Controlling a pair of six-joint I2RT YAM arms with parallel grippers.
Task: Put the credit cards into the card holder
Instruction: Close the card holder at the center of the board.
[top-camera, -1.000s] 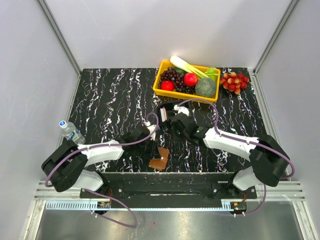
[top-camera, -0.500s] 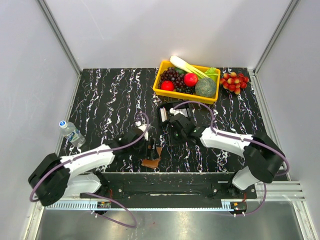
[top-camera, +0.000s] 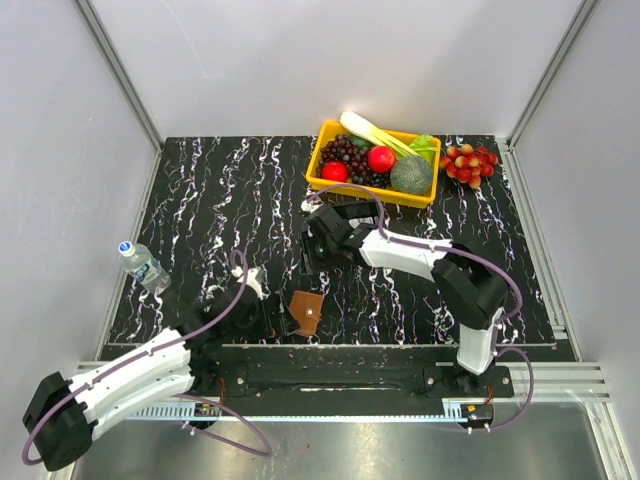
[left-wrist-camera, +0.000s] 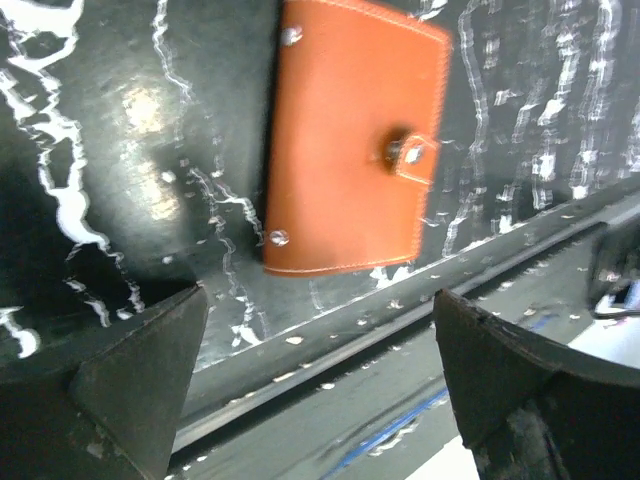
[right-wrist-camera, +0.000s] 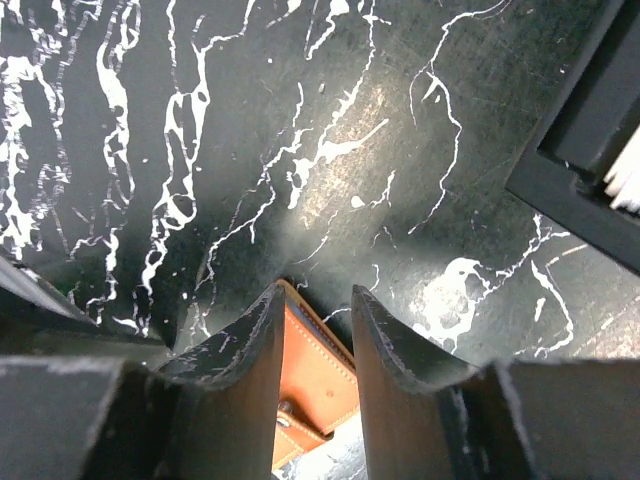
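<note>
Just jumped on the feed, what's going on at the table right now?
The brown card holder lies flat on the table near the front edge, folded shut with its snap tab across it. The left fingers stand wide open next to it, not touching it. The right fingers hang over bare table farther back, slightly apart and empty, beside the black box, where something white shows. Neither arm holds a card.
</note>
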